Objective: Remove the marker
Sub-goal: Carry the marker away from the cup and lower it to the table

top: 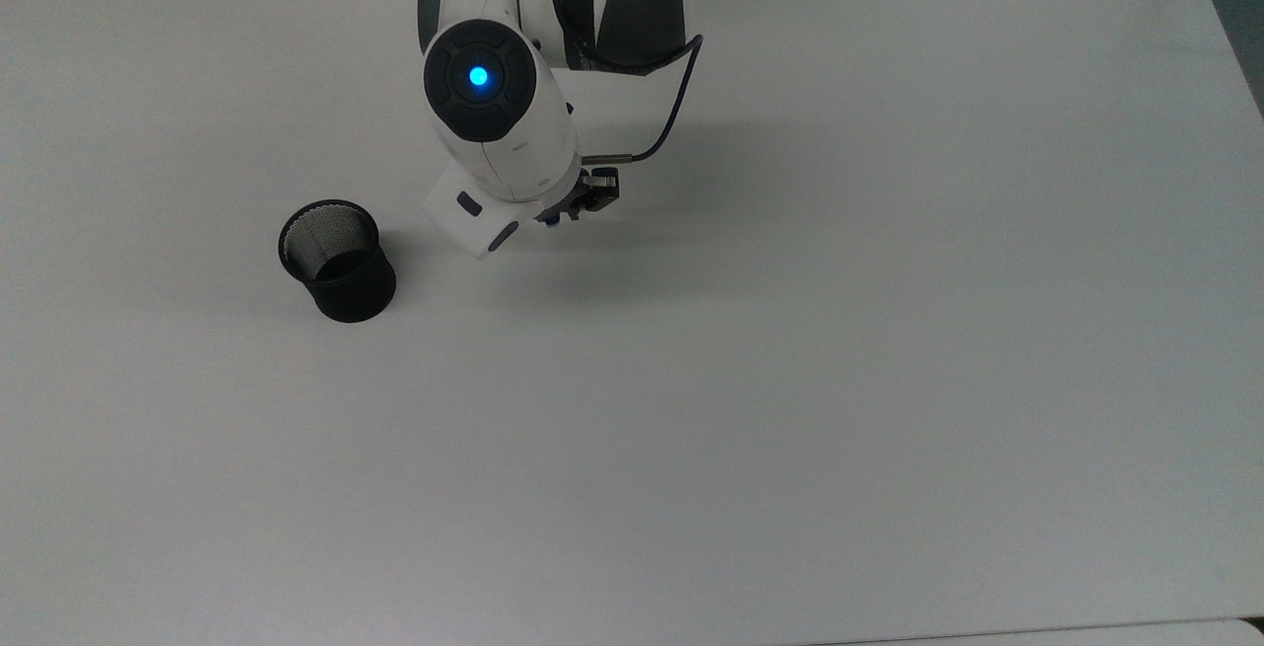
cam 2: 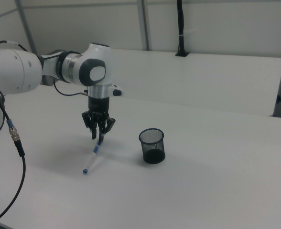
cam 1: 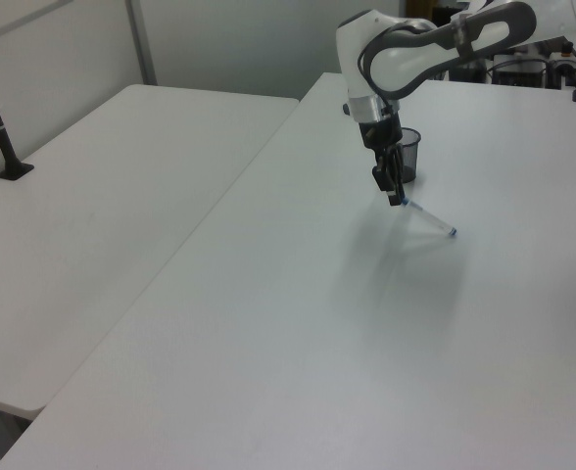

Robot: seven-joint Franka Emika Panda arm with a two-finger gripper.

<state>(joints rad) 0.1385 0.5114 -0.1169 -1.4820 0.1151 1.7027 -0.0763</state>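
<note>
Top view overhead, left and right views seemingly opposite obliques sharing table (top: 889, 330).

marker (cam 2: 93, 155) hangs tilted below the jaws of gripper (cam 2: 98, 137), top end between them, low end at the table (cam 2: 202, 191); mesh cup (cam 2: 152, 145) stands right of jaws in the right view, apart
</note>
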